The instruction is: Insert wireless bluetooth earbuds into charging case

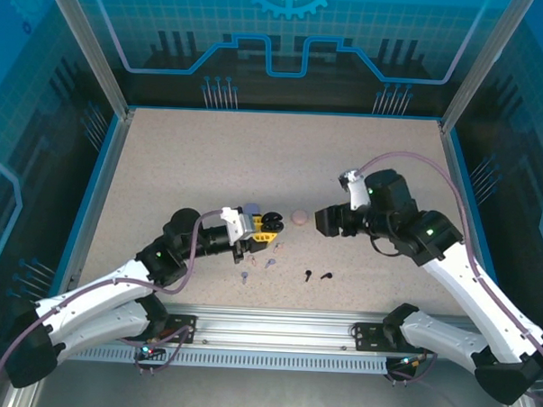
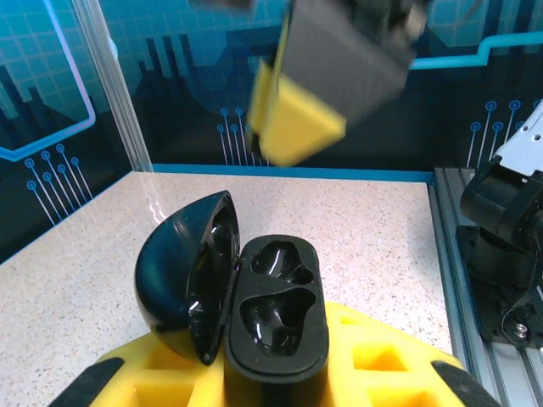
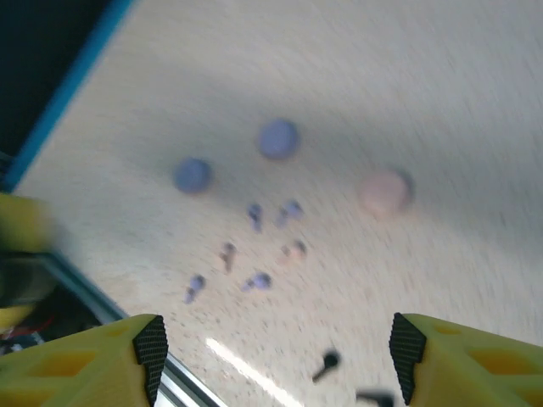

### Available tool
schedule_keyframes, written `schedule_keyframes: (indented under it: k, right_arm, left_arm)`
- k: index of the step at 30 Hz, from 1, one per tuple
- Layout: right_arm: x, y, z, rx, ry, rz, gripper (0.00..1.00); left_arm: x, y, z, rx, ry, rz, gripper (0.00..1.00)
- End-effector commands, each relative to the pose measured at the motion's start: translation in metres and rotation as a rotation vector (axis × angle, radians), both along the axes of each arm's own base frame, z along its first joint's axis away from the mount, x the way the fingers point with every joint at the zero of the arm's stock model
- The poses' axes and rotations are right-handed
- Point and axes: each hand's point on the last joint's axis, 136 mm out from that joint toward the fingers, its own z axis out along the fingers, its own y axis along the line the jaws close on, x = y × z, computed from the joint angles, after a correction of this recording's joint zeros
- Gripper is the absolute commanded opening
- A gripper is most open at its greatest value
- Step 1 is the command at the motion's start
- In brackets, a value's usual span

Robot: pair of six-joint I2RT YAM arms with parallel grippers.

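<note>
My left gripper [image 1: 263, 224] is shut on a black charging case [image 2: 276, 314] and holds it above the table. The case lid stands open to the left, and both sockets are empty. Two black earbuds [image 1: 318, 276] lie on the table in front of the right gripper [image 1: 329, 221]. In the right wrist view they appear blurred [image 3: 326, 365] between the open right gripper [image 3: 276, 356] fingers, which hold nothing. Several lavender earbuds [image 3: 254, 212] and two pink ones [image 3: 293, 249] are scattered on the table. In the top view the lavender earbuds [image 1: 270, 263] lie just below the left gripper.
A pink round case [image 1: 299, 217] sits between the two grippers. A lavender case [image 1: 251, 207] lies beside the left gripper, and the right wrist view has two lavender cases [image 3: 278, 138]. A blurred grey and yellow gripper part [image 2: 297, 119] hangs above the held case. The metal rail [image 1: 275, 330] runs along the near edge.
</note>
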Motion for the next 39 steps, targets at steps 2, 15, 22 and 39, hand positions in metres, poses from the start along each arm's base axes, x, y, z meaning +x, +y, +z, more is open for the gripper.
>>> schedule_keyframes:
  k: [2,15,22,39]
  right_arm:
    - [-0.017,-0.034,-0.073,-0.068,0.281,-0.305,0.7]
    - [-0.031,-0.007,-0.168,-0.168,0.468,-0.309,0.55]
    - [-0.038,0.016,-0.18,-0.24,0.532,-0.252,0.52]
    - [-0.042,0.042,-0.208,-0.358,0.655,-0.171,0.4]
  left_arm:
    - [0.001,0.002,0.006,-0.034,-0.036,0.02,0.0]
    - [0.003,0.0,0.005,-0.036,-0.023,0.019,0.0]
    - [0.001,0.001,0.007,-0.043,-0.016,0.02,0.0]
    - [-0.003,0.007,0.011,-0.058,-0.034,0.026,0.0]
